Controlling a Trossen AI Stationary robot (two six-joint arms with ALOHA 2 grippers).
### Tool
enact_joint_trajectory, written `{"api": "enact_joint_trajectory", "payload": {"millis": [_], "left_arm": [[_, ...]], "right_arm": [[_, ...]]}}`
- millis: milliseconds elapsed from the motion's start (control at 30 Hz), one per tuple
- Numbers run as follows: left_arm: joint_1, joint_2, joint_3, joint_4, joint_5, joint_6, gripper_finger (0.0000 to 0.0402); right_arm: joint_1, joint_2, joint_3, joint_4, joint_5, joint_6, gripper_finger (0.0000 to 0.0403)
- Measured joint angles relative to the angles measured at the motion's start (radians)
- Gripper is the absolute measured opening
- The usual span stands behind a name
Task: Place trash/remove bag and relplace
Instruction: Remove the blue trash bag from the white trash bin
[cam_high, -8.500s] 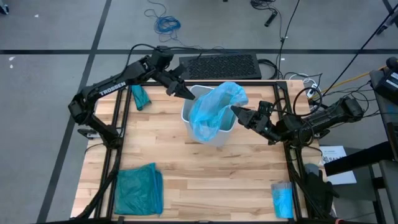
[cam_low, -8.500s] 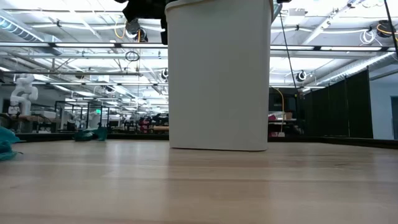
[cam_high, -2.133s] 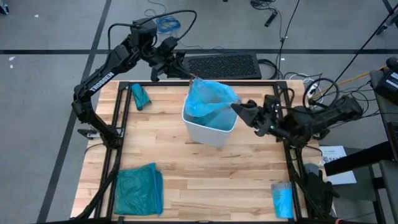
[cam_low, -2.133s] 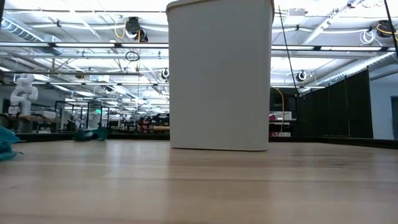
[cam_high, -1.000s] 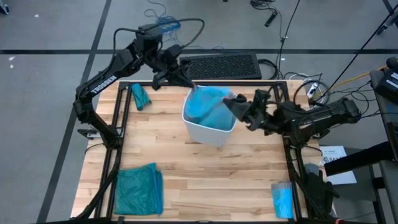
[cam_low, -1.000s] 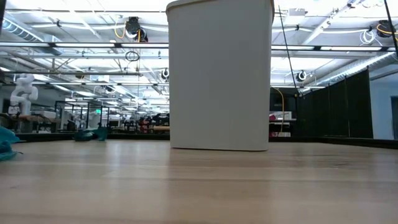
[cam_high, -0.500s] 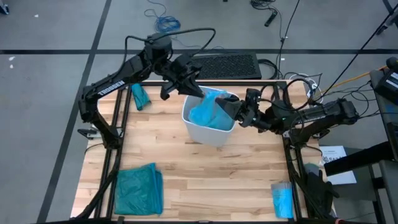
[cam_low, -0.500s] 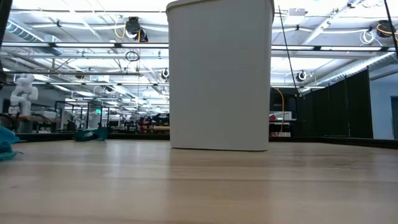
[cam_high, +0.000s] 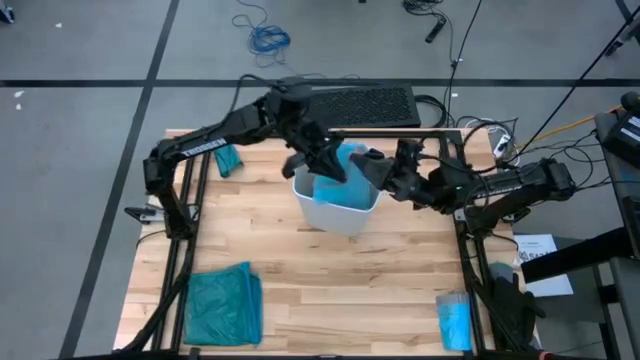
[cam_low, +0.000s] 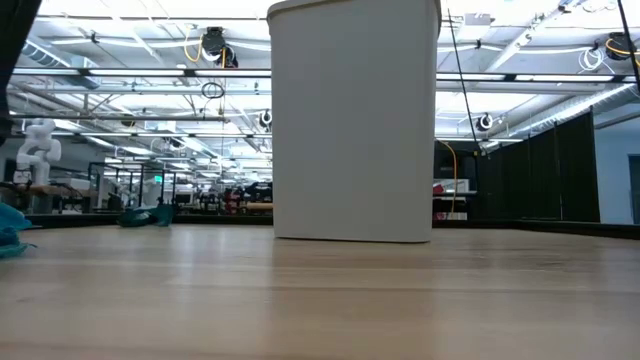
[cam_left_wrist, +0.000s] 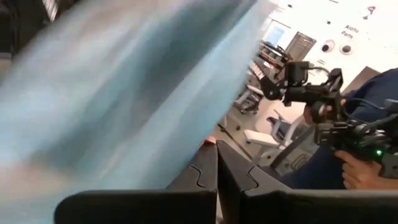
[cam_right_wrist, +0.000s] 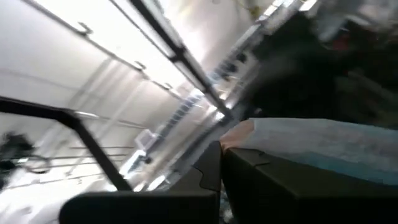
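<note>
The white bin (cam_high: 342, 214) stands at the far middle of the table and fills the low view (cam_low: 353, 120). The pale blue see-through bag (cam_high: 328, 188) is bunched in and over its mouth. My left gripper (cam_high: 337, 170) is over the bin's mouth, shut on the bag. My right gripper (cam_high: 372, 171) is at the bin's right rim, also shut on the bag. The trash is out of view. My left gripper (cam_left_wrist: 216, 163) pinches the bag's gathered top (cam_left_wrist: 155, 143) between its two shut fingers, coming about level from the table's far left. The plastic spreads away from the fingers; how many layers, I cannot tell. My right gripper (cam_right_wrist: 221, 152) pinches an edge of the bag (cam_right_wrist: 273, 134) between its shut fingers, coming from the table's right and slanting upward. The plastic runs off sideways from the fingertips.
A darker teal-green bag (cam_high: 222, 305) lies at the near left and a small folded blue packet (cam_high: 453, 322) at the near right. A small teal bundle (cam_high: 226, 157) lies at the far left. A black keyboard (cam_high: 365, 103) sits beyond the far edge.
My left gripper has moved up and toward the table's near right, from beyond the bin's far-left rim to over its mouth, still shut on the bag. The bag's top has come along and bunched higher and narrower over the bin.
</note>
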Motion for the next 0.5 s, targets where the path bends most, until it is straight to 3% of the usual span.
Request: {"api": "enact_joint_trajectory", "payload": {"millis": [200,500], "left_arm": [[0.017,0.04,0.0,-0.03,0.001,-0.003,0.0],[0.025,0.023,0.0,-0.03,0.042,-0.027,0.0]], "right_arm": [[0.037,0.0,0.0,0.002,-0.024,-0.008,0.0],[0.102,-0.037,0.0,-0.261,0.108,0.036,0.0]]}}
